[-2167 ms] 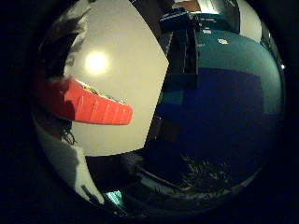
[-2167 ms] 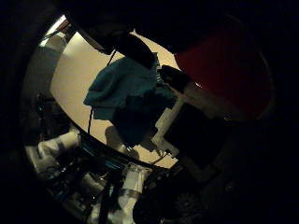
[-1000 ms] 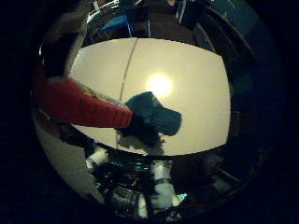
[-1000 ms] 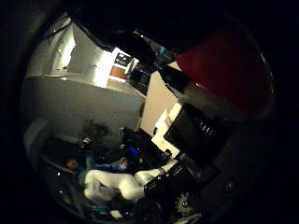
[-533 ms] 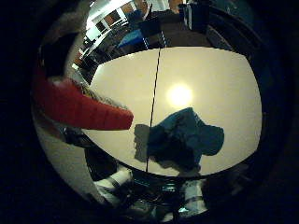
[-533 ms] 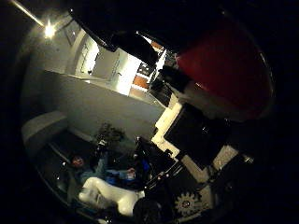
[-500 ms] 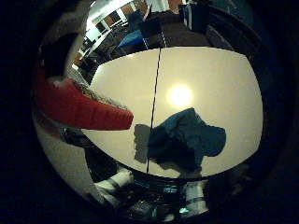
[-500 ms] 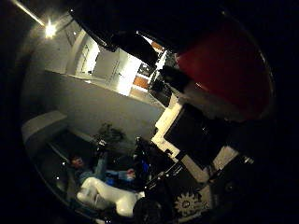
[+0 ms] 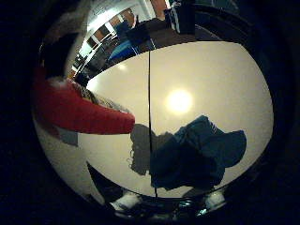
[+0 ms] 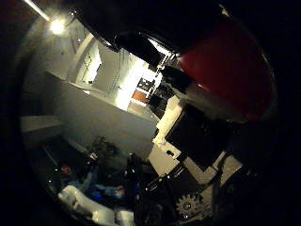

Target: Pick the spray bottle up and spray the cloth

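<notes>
Bottle [image 9: 79, 112] is already held off the worktop [image 9: 220, 79] with fingers [image 10: 197, 136] curled round it, cloth [image 9: 197, 154] not yet seen sprayed.

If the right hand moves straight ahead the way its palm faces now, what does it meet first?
Probably the blue cloth on the white table; the held red spray bottle sits beside that line. Depth is unclear.

You see a pale table top [image 9: 220, 75] with a dark seam [image 9: 150, 93] running across it and a bright reflection of a lamp [image 9: 179, 101]. Beyond it stand dark furniture [image 9: 159, 33] and lit doorways. A ceiling light [image 10: 57, 26] glows above white walls [image 10: 89, 117].
</notes>
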Action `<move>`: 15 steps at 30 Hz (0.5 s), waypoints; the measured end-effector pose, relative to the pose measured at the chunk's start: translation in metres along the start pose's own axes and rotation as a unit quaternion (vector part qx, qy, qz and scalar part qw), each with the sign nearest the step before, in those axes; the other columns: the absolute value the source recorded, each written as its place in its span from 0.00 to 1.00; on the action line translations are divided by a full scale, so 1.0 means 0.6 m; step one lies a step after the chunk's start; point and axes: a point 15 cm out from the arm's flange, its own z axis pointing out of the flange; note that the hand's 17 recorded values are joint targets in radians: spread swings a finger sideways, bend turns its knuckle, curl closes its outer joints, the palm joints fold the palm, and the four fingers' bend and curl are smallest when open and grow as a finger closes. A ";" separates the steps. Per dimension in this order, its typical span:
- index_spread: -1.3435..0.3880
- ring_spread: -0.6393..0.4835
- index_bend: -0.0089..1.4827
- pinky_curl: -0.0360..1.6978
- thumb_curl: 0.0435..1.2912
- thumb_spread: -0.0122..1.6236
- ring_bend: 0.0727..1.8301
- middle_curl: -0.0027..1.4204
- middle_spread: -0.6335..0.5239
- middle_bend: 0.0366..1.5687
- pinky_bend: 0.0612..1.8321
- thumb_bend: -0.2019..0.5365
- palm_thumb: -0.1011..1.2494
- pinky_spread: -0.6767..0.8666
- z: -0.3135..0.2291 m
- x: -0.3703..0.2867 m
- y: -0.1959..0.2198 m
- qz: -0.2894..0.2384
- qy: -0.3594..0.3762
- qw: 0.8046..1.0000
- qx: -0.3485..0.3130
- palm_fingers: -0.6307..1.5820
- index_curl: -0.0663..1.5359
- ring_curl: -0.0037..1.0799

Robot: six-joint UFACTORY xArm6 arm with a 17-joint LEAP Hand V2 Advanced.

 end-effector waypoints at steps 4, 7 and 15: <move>0.65 0.34 0.79 0.74 0.49 0.64 0.70 0.60 0.42 0.87 0.58 0.25 0.85 0.31 0.023 0.024 0.009 0.017 -0.005 1.000 -0.001 0.78 0.59 0.85; 0.65 0.34 0.79 0.74 0.49 0.64 0.70 0.60 0.43 0.87 0.58 0.25 0.85 0.31 0.040 0.041 0.015 0.026 -0.009 1.000 -0.002 0.78 0.59 0.85; 0.65 0.34 0.79 0.74 0.49 0.64 0.70 0.60 0.43 0.87 0.58 0.25 0.85 0.31 0.060 0.071 0.024 0.029 0.002 1.000 -0.004 0.78 0.59 0.85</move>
